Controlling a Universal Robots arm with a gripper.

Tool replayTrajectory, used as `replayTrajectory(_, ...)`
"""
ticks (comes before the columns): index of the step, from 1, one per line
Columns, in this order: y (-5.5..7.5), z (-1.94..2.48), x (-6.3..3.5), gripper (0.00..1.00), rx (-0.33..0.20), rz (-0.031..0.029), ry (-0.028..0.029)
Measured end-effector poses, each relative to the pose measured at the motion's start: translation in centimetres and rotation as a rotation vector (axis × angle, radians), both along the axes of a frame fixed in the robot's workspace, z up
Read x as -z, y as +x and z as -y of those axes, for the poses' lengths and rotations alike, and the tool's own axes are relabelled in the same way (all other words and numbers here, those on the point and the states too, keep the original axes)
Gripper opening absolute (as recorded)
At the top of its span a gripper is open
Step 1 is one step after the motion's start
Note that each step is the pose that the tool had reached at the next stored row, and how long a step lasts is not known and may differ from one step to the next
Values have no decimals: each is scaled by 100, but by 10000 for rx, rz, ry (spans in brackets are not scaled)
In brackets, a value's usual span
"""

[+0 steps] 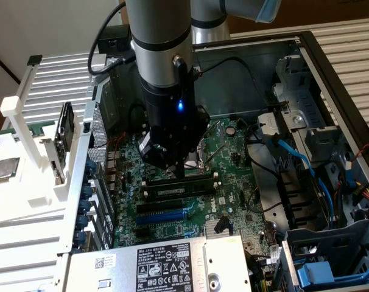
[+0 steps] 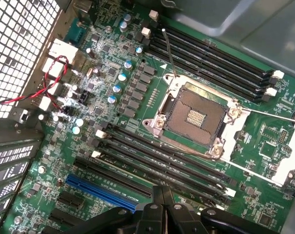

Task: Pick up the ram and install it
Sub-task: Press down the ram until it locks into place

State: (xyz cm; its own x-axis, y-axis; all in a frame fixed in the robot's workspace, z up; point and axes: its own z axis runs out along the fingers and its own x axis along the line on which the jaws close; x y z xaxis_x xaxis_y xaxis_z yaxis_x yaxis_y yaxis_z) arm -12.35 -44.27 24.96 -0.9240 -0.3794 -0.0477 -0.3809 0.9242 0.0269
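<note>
Green ram [image 1: 178,190] sits in a slot at six o'clock of my pincer [image 1: 179,173]. My fingers are pressed together, empty, just above it.

The arm [image 1: 160,30] fills the upper centre of the exterior view as a thick silver-grey cylinder ringed by a black band, with a second grey tube and a pale blue cap [image 1: 267,9] at the upper right. Below it sits a black wrist section [image 1: 166,109] carrying a small blue light [image 1: 180,106]. A black cable [image 1: 108,36] loops off its left side to a dark box, and another runs down its front. The gripper [image 1: 179,170] is black and angular; in the wrist view its black linkages [image 2: 162,214] with round pivot bolts line the lower edge.
</note>
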Motion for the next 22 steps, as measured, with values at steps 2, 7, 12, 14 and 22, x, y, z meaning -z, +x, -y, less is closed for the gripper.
replayTrajectory(2, 1, 0, 0, 10, 147, 0, 0)
replayTrajectory(7, 1, 0, 0, 10, 527, -1, 0)
replayTrajectory(12, 1, 0, 0, 10, 921, -3, 0)
replayTrajectory(14, 1, -1, 0, 10, 1064, -4, 0)
replayTrajectory(22, 17, -7, 0, 10, 1401, -7, -1)
